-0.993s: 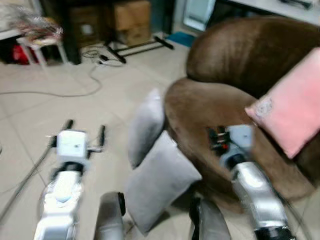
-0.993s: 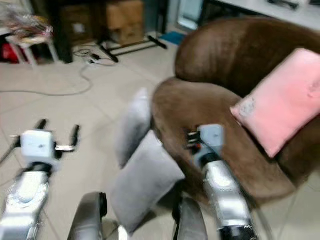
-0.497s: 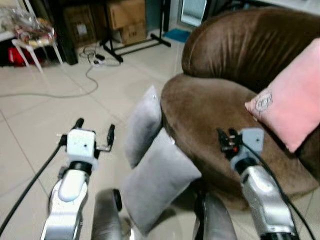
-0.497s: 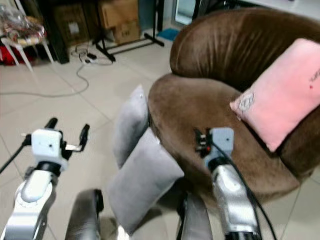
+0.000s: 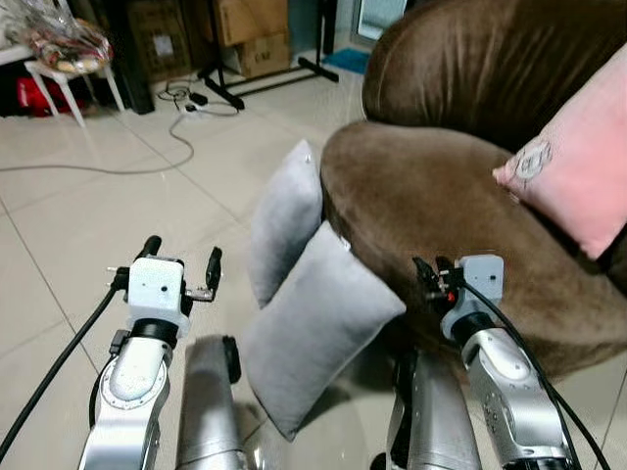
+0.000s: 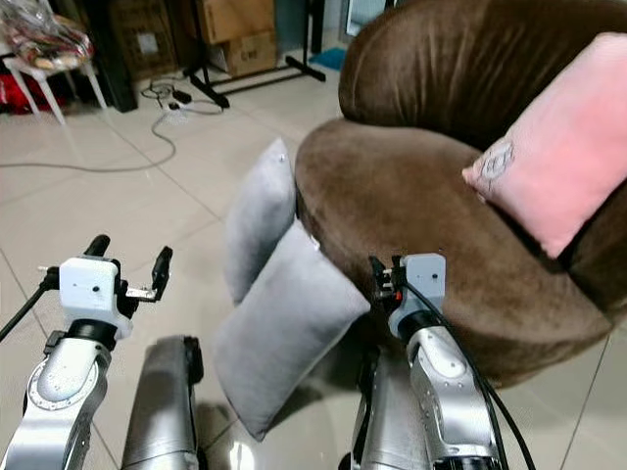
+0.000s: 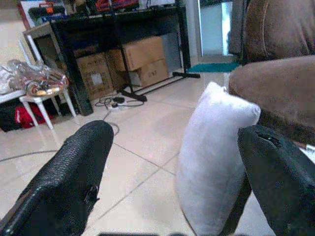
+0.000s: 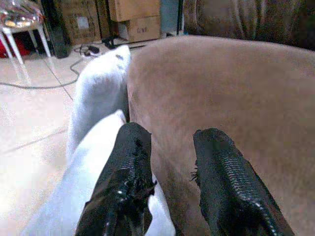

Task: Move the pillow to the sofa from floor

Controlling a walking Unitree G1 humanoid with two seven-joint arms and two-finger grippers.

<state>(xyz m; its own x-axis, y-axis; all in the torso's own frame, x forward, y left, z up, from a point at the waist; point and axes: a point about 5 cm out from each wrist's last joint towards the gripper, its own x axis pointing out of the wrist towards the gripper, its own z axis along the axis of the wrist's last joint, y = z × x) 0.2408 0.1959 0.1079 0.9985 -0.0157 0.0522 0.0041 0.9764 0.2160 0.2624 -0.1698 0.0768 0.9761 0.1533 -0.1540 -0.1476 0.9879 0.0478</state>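
Note:
Two grey pillows stand on the tiled floor, leaning against the front of the brown sofa [image 5: 441, 186]. The nearer pillow [image 5: 313, 328] tilts against the seat edge, and the farther one [image 5: 286, 230] stands upright behind it. My left gripper [image 5: 182, 253] is open above the floor, to the left of both pillows. The wrist view has the farther pillow [image 7: 214, 157] ahead between its fingers [image 7: 74, 172]. My right gripper [image 5: 429, 274] is open at the sofa's front edge, just right of the nearer pillow, holding nothing.
A pink pillow [image 5: 578, 166] leans on the sofa's backrest at the right. A grey cable [image 5: 98, 166] runs over the floor at the back left. Beyond it are a small white table [image 5: 59, 49], cardboard boxes [image 5: 255, 29] and a black stand's feet [image 5: 265, 83].
The view has shifted and sharpened as the camera moved nearer the sofa and pillows. Both grippers keep the same posture, holding nothing.

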